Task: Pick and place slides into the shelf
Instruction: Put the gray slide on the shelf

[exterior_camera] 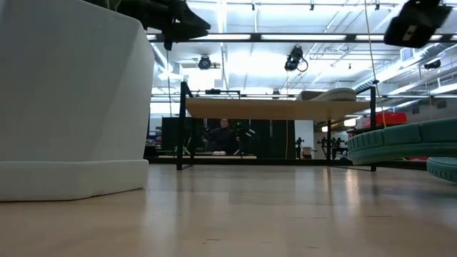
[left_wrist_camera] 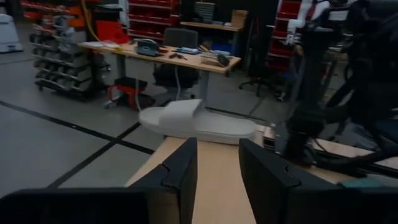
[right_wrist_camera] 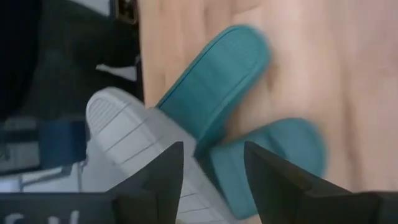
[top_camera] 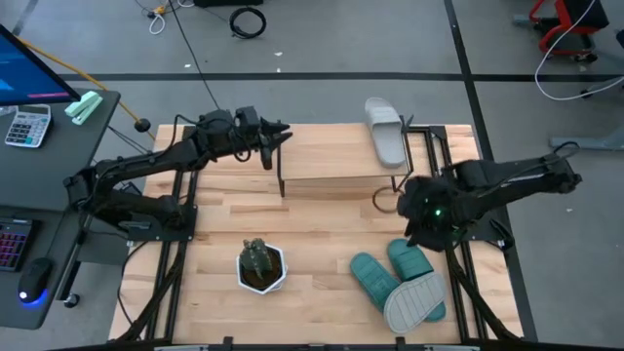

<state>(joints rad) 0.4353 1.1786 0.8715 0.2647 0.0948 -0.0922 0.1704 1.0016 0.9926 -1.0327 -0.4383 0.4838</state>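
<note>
The left gripper (left_wrist_camera: 217, 180) hovers over the shelf (top_camera: 331, 161), fingers (left_wrist_camera: 180, 177) narrowly parted and empty, facing a grey-white slide (left_wrist_camera: 196, 123) on the shelf's far right end. The right gripper (right_wrist_camera: 211, 180), fingers apart and empty, seems to hang above two teal slides (right_wrist_camera: 217, 87) and an upturned grey slide (right_wrist_camera: 134, 140) on the worktop (top_camera: 322, 234). A potted plant (top_camera: 260, 265) stands near the front.

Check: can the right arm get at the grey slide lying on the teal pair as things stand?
Probably yes. The right gripper hovers above the pile, jaws open and empty, and the grey slide lies on top of the teal slides with nothing over it. The left gripper is away at the shelf.
</note>
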